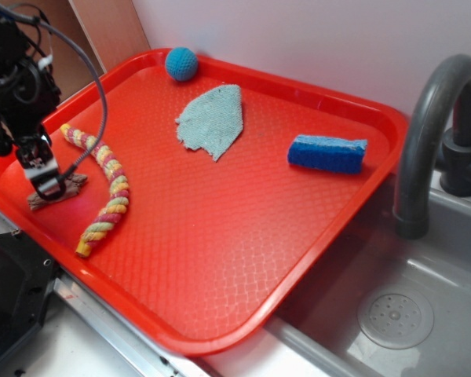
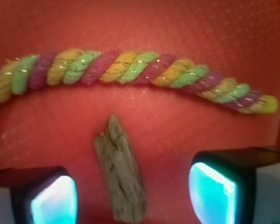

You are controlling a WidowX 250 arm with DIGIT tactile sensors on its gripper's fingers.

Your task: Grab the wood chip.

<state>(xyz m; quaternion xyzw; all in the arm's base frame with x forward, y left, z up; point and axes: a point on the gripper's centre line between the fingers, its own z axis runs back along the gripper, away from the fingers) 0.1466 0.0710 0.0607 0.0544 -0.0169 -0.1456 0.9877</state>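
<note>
One red tray fills most of the exterior view, set beside a grey sink with one dark faucet. On the tray lie five loose things. The longest is one twisted rope of pink, yellow and green strands, curving down the left side. Next come one grey-green cloth near the back, one blue sponge to the right, and one blue ball against the far rim.

The smallest is the single wood chip, which lies near the tray's left edge, just beside the rope but not touching it. The gripper is low over it with its fingers spread apart, one on each side of the chip and clear of it in the wrist view; nothing is clasped yet.

The chip looks light, stiff and rough-grained, so it should hold well between the pads without slipping or giving. Its ends are jagged and may flake, so the thicker middle of its length, across the narrow width, looks the best place to pinch. The jaws already straddle it roughly that way. The rope is near enough that a drifting approach could snag it.
</note>
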